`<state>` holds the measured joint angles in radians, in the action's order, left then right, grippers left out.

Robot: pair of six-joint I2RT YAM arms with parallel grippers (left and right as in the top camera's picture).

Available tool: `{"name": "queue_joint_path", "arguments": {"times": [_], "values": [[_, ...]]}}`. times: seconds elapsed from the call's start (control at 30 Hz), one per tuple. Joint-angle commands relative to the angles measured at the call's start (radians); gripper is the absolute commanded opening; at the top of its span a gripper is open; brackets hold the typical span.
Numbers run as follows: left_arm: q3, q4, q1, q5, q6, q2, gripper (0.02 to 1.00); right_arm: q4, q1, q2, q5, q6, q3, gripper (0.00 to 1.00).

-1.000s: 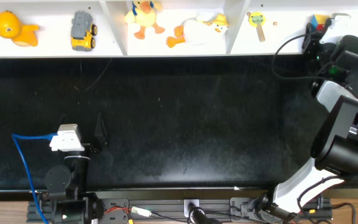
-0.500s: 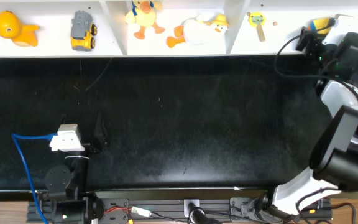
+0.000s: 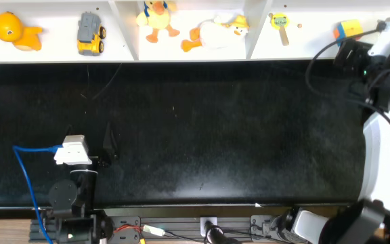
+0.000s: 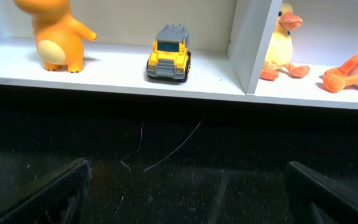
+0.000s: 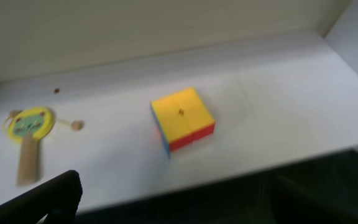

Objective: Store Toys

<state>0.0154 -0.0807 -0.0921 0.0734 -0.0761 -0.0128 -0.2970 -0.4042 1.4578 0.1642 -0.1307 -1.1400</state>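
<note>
A yellow, orange and blue cube [image 3: 348, 30] [image 5: 182, 120] lies alone on the white shelf [image 3: 317, 42] [image 5: 278, 106] at the far right. My right gripper [image 3: 351, 55] [image 5: 179, 208] hangs open just in front of the shelf edge, a little short of the cube, with nothing between its fingers. Near the table's front left, my left gripper [image 3: 108, 146] [image 4: 191, 199] stands open and empty above the black mat, facing the shelf.
More toys sit along the shelf: an orange dinosaur [image 3: 12, 28] [image 4: 55, 31], a yellow truck [image 3: 90, 34] [image 4: 169, 51], a yellow plush duck [image 3: 156, 17] [image 4: 281, 40], a white plush duck [image 3: 212, 32] and a rattle drum [image 3: 280, 26] [image 5: 27, 134]. White dividers split the shelf into compartments.
The right gripper has let go of the cube on the shelf and drawn back from it toward the table's right side. The left arm has not moved.
</note>
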Motion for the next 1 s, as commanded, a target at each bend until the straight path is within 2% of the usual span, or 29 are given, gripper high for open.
{"name": "queue_joint_path", "arguments": {"times": [0.03, 0.27, 0.6, 0.7, 0.77, 0.83, 1.0], "values": [[-0.007, 0.005, -0.004, -0.006, -0.011, 0.010, 0.998, -0.107, 0.012, -0.103, -0.013, 0.003, -0.010, 0.996], [-0.007, 0.005, -0.004, -0.006, -0.011, 0.010, 0.998, -0.256, 0.084, -0.257, -0.016, -0.049, -0.010, 0.996], [-0.007, 0.005, -0.004, -0.006, -0.011, 0.010, 0.998, -0.392, 0.331, -0.433, -0.018, -0.049, -0.010, 0.996], [-0.007, 0.005, -0.004, -0.006, -0.011, 0.010, 0.998, -0.436, 0.414, -0.480, -0.051, -0.048, -0.010, 0.996], [-0.007, 0.005, -0.004, -0.006, -0.011, 0.010, 0.998, -0.492, 0.486, -0.521, -0.119, -0.048, -0.010, 0.996], [-0.007, 0.005, -0.004, -0.006, -0.011, 0.010, 0.998, -0.535, 0.524, -0.547, -0.153, -0.048, -0.010, 0.996], [-0.007, 0.005, -0.004, -0.005, -0.011, 0.010, 0.998, -0.630, 0.550, -0.578, -0.154, -0.049, -0.010, 0.996]]}}
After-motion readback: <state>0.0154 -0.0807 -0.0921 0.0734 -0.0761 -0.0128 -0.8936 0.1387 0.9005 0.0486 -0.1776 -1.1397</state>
